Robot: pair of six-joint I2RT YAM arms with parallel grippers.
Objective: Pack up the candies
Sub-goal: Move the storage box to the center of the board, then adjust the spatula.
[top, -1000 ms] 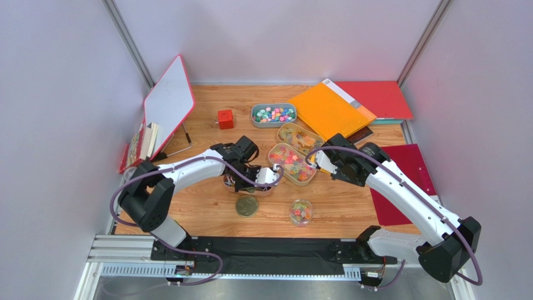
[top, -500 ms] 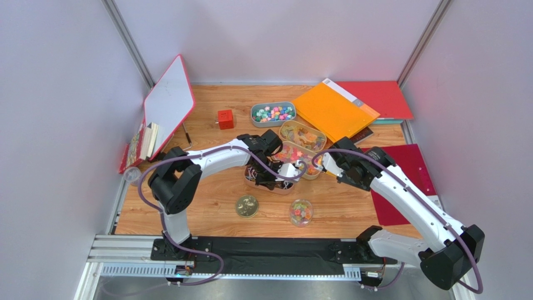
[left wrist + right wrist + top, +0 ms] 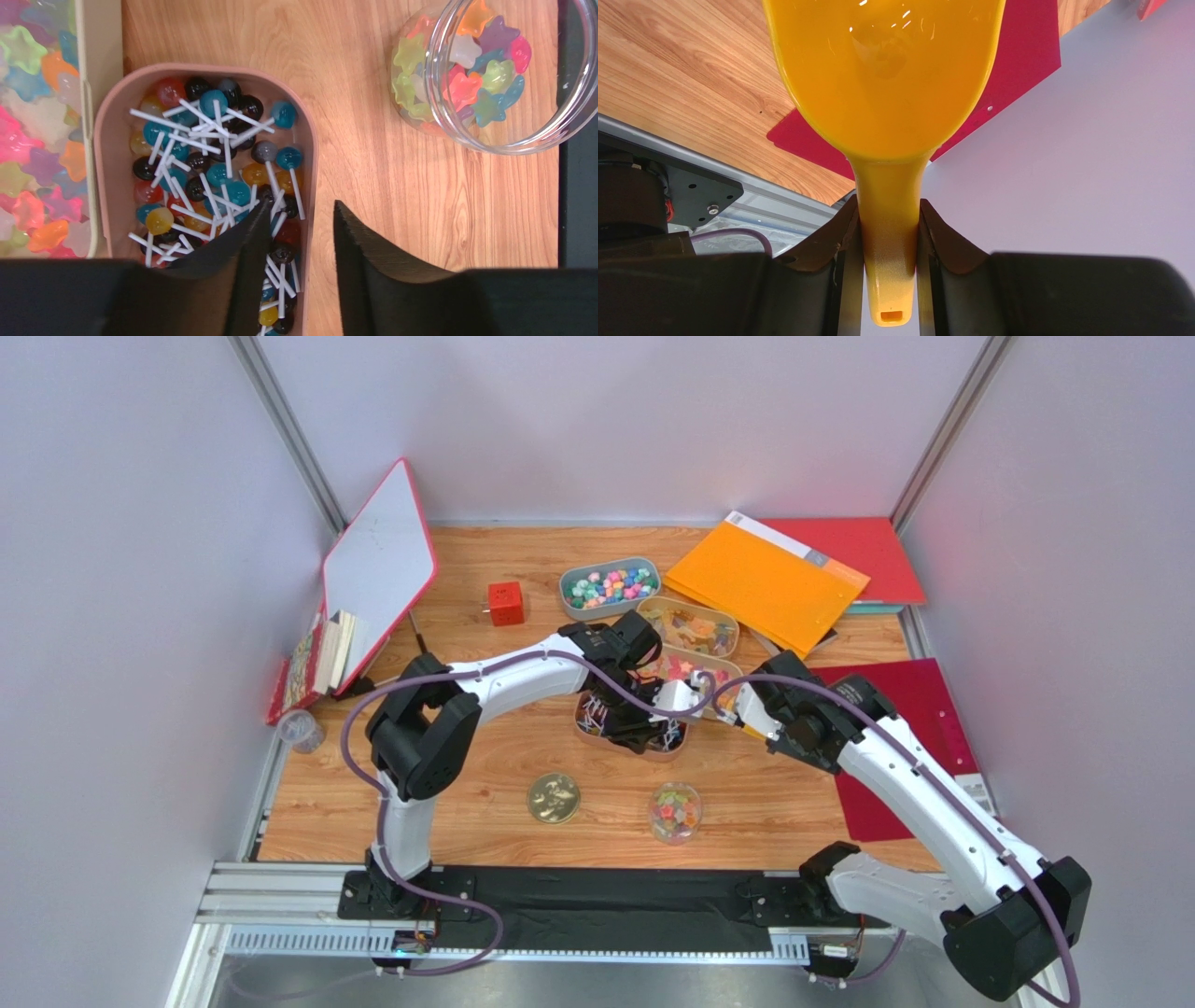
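Yellow scoop [image 3: 885, 84], pinched by its handle in the right fingers [image 3: 833, 245], hangs ready while the left fingers [image 3: 242, 273] stand spread astride the rim of the pink tray [image 3: 309, 175], its lollipops [image 3: 210, 175] unpacked, so scooping looks next: dip into a tray, then tip into the glass jar [image 3: 554, 119] near it.

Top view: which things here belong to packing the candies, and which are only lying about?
For the job: lollipop tray, jar of star gummies, grey tray of wrapped sweets, yellow scoop in the right end effector.
Lying about: red cube, whiteboard, orange folder.
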